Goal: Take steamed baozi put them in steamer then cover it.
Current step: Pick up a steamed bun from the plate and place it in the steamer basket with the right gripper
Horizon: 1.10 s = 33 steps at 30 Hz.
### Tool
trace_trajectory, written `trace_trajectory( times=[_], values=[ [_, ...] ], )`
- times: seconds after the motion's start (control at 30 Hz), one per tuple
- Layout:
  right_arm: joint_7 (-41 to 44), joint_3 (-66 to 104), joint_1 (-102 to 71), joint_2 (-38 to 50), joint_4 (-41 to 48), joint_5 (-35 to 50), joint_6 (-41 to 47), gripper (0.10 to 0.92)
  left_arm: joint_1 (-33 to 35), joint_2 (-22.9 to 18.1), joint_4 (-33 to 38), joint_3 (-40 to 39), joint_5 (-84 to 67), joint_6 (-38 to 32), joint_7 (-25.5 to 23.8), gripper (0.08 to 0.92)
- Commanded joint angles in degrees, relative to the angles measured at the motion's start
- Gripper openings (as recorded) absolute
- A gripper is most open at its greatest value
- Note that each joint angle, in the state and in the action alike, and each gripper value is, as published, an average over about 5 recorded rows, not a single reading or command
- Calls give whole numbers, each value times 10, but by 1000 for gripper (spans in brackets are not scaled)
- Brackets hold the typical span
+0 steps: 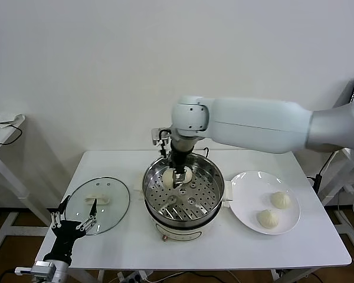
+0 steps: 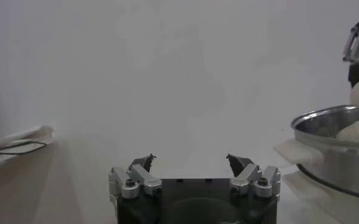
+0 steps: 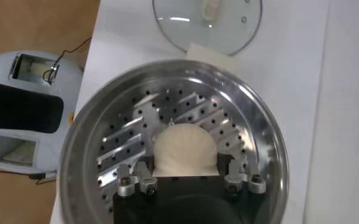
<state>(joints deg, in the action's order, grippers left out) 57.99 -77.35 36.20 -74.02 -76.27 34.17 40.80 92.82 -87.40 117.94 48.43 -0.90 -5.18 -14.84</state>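
The right gripper [image 1: 178, 175] is hiding part of a baozi [image 1: 172, 176] inside the steamer [image 1: 215, 194], whose near rim the right wrist view's edge is cutting off, hiding the fingertips' contact.

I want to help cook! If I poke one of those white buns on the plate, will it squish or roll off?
The baozi on the white plate look puffy and smooth, so probably soft and squishy, and light. They are rounded on top but seem to sit flat, so a gentle poke would likelier slide one than roll it.
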Motion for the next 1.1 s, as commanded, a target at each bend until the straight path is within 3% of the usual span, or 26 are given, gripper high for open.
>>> trace_trajectory(
  times=[0.03,0.7,0.9,1.1],
  values=[
    [7,13,-61,-57,89,-41,1,662,0,0,-4,8,-2,-1,-2,823],
    [19,26,-85,-68,101,-68,-7,667,1,-3,-2,9,-1,-1,-1,823],
    [26,36,-70,-42,77,-60,-8,790,3,-4,0,9,-1,-2,-1,823],
    [61,43,-4,62,-3,-46,-24,822,9,-5,8,6,1,-1,0,823]
  ],
)
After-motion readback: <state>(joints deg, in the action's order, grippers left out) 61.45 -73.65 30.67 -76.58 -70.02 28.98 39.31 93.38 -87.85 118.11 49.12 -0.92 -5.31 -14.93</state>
